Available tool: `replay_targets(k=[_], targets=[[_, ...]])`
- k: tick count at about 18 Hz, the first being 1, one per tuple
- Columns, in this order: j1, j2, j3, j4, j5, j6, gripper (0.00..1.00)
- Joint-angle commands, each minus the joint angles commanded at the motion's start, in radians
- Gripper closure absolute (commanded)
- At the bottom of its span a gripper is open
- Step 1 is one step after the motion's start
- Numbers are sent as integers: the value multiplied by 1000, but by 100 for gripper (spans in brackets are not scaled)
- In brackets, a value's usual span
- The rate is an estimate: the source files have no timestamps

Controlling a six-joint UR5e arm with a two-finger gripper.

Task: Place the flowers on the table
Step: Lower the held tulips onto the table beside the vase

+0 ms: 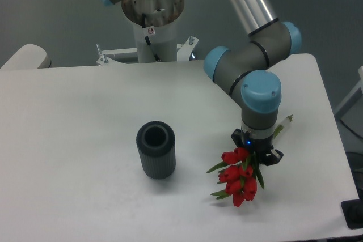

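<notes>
Gripping the flowers, the gripper is clamped around the stems somewhere behind the blooms, though you can't really see the fingers themselves since the wrist and the red buds hide them. A little blue light glows on the gripper body just above the bunch. The bunch hangs tilted, red buds pointing down and toward the camera, green leaves sticking out to the left and lower left, and the pale stem ends poke out on the far right side of the wrist. The lowest buds look very close to the table, but I honestly can't tell if they're touching it or just above it. There's a soft shadow under them.

Moving outward, the arm comes down from the top of the shot with its light blue joint caps. Left of the flowers, well apart from them, a dark grey ribbed vase stands upright on the white tabletop, opening facing up.
</notes>
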Motion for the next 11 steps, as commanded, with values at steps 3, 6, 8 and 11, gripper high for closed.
replay_targets(k=[3, 6, 8, 11], targets=[[0, -2, -21, 3, 17, 0, 68], [0, 2, -11, 3, 14, 2, 35], [0, 8, -8, 2, 11, 2, 22], [0, 9, 8, 2, 11, 2, 12]])
